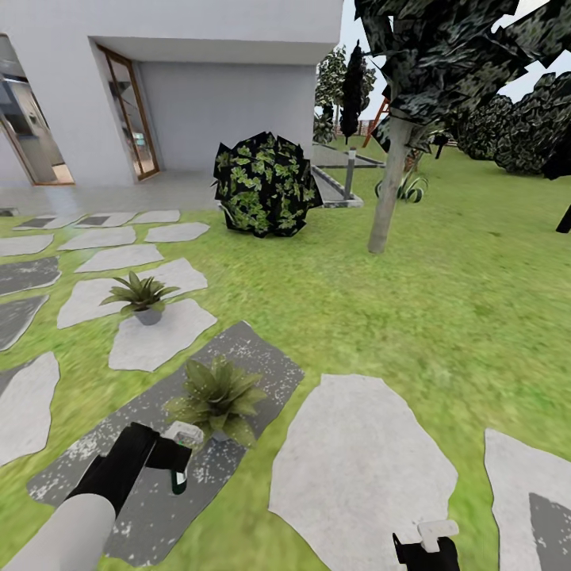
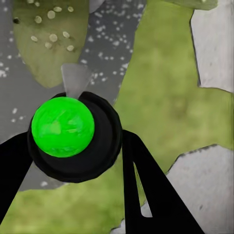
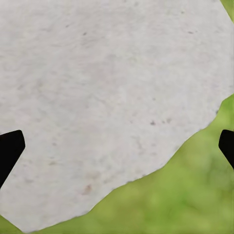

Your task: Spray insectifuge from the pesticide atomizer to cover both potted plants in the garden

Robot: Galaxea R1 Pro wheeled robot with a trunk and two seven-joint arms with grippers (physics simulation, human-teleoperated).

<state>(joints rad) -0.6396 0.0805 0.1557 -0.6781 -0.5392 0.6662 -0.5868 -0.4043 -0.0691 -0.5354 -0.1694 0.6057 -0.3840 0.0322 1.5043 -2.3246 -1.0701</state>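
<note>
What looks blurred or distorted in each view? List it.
Head view: lawn smeared soft, tree trunk leaning from wide-angle distortion. Left wrist view: pesticide atomizer sharp, grass beyond soft. Right wrist view: stepping stone slightly blurred, grass edge more so.

A home garden in a simulator's render. Green lawn (image 1: 412, 301) with grey stepping stones (image 1: 361, 468), trees (image 1: 390, 190) and 2 potted plants (image 1: 143, 295) beside a white house (image 1: 214, 71).
</note>
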